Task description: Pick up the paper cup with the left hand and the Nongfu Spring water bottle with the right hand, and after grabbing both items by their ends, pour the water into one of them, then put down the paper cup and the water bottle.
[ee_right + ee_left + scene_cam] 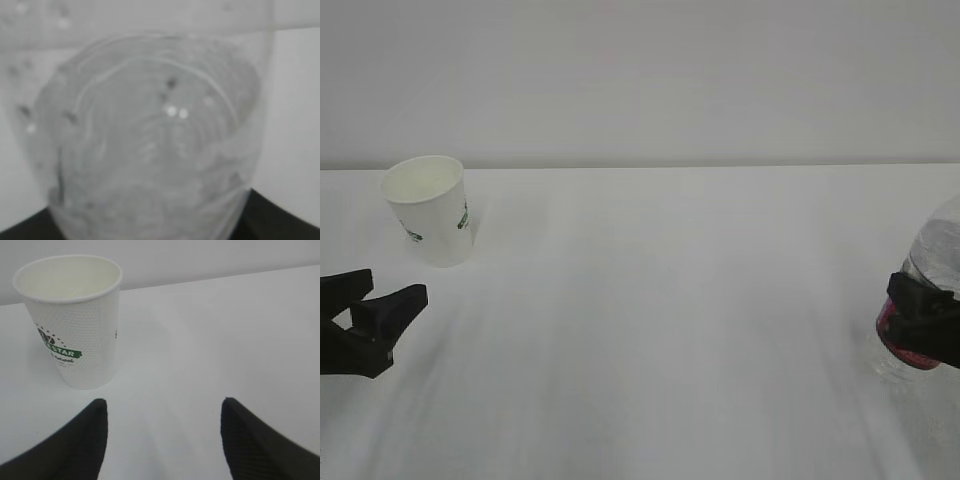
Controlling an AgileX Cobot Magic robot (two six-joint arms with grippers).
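Left end effector (382,297) spread, empty, near the dimpled paper cup (430,209); right end effector (923,318) clamps the clear bottle (926,300), partly cropped.

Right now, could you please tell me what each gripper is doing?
Left gripper: open, empty, short of the paper cup.
Right gripper: closed around the water bottle.

Paper cup (428,210) left, water bottle (932,290) right

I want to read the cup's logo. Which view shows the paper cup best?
The left wrist view: the paper cup stands close and sharp, its green print partly readable. The exterior view shows it small at far left; the right wrist view shows none of it.
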